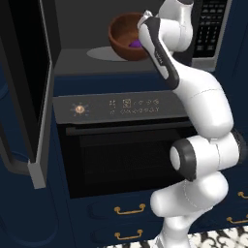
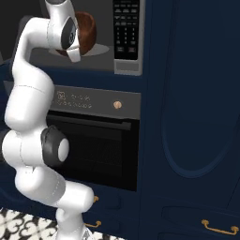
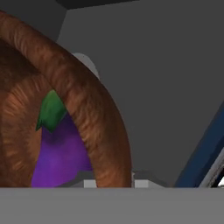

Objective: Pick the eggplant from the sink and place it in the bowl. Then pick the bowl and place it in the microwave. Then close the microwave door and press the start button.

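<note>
Fingers straddle bowl [image 3: 94,113] rim, apparently gripping it (tips barely visible, lower frame). Bowl tilted over turntable [image 1: 104,54] inside microwave [image 1: 77,29], upper centre; eggplant [image 3: 61,153] inside. Wood rigid, light; rim best hold, eggplant may roll.

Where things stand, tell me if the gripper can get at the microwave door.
Probably not yet: the gripper sits on the bowl rim inside the microwave; the microwave door stands open, unobstructed, far left.

A black-doored oven [image 1: 131,160] with a lit control panel [image 1: 121,107] sits above brass-handled drawers [image 1: 129,209].
</note>
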